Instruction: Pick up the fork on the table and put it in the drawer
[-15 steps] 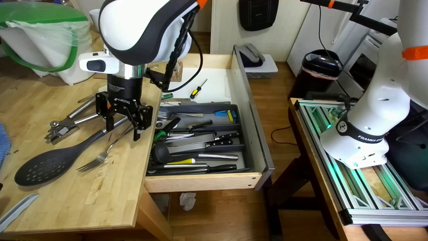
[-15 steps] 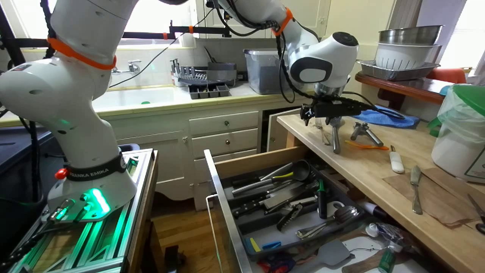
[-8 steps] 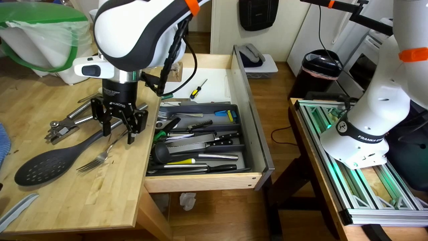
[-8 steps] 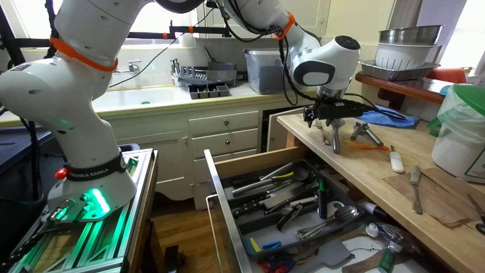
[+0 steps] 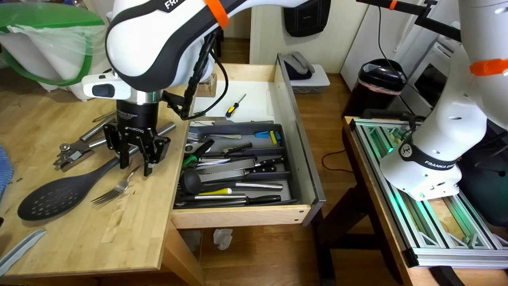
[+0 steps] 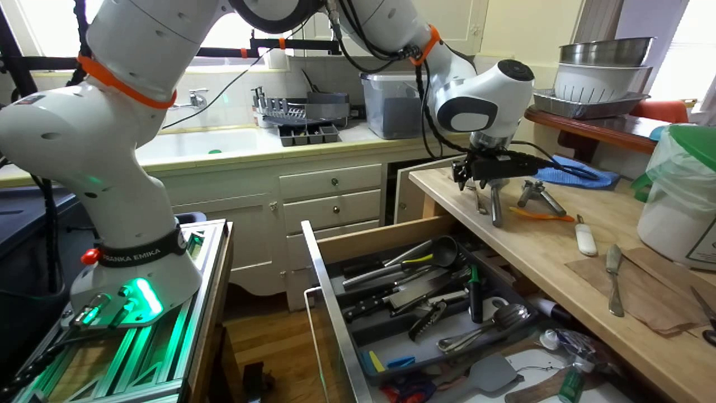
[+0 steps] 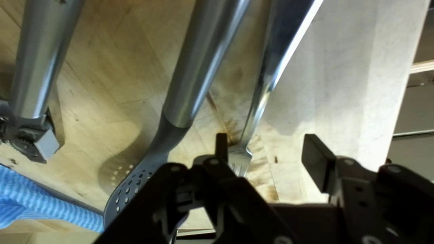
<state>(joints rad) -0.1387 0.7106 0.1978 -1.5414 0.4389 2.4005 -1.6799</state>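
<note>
1. Fork (image 7: 270, 74) lies on the table (image 5: 131, 234), beside the slotted spoon (image 5: 85, 182).
2. The gripper (image 7: 266, 150) is near it, jaws apart, holding nothing.
3. All metal, it should handle light and stiff, hard to damage but slick, apt to swivel if caught near an end.
4. I'd pinch mid-handle, low to the table, across its 2 edges.

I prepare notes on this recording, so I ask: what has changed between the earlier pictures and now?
In an exterior view, the gripper has moved down and leftward in the picture, apparently closer to the fork. It is still open and has taken or released nothing. The fork, big black spoon and drawer stayed as they were.
</note>
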